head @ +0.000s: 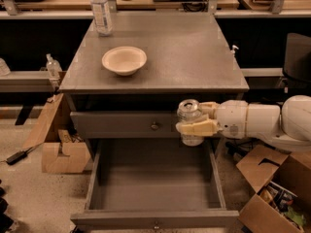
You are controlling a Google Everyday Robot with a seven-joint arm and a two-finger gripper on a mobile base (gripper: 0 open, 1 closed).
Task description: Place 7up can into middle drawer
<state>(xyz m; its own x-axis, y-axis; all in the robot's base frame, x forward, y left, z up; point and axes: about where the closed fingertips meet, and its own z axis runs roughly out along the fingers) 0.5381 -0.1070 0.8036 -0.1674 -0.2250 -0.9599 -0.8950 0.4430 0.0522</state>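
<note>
Camera view, looking down from the front: a white, rounded robot arm [262, 123] reaches in from the right edge at the height of the cabinet's upper drawer. At its tip the gripper [195, 118], with two cream-coloured fingers [198, 127], is closed around the small silvery 7up can [188, 111], one finger in front of the can and one behind it. The can is upright and off every surface, and its lettering is too blurred to read. It hangs just in front of the shut grey upper drawer [121, 124], right of that drawer's small round knob [154, 126], and over the back right part of the middle drawer [150, 183]. This wide, shallow grey drawer is pulled fully out, with its plain floor bare and its flat front at the bottom of the frame. How far the can sits above that floor is hard to judge from this angle, though it appears to be above the side walls. On the flat grey table [189, 52] above stand a shallow cream round bowl [124, 59], left of centre, and a clear plastic water bottle [101, 11] at the back left corner, the two well apart. An open brown cardboard box [60, 152] sits on the floor to the left of the cabinet, and another open box [277, 193] holding packets sits at the lower right, under the arm.
</note>
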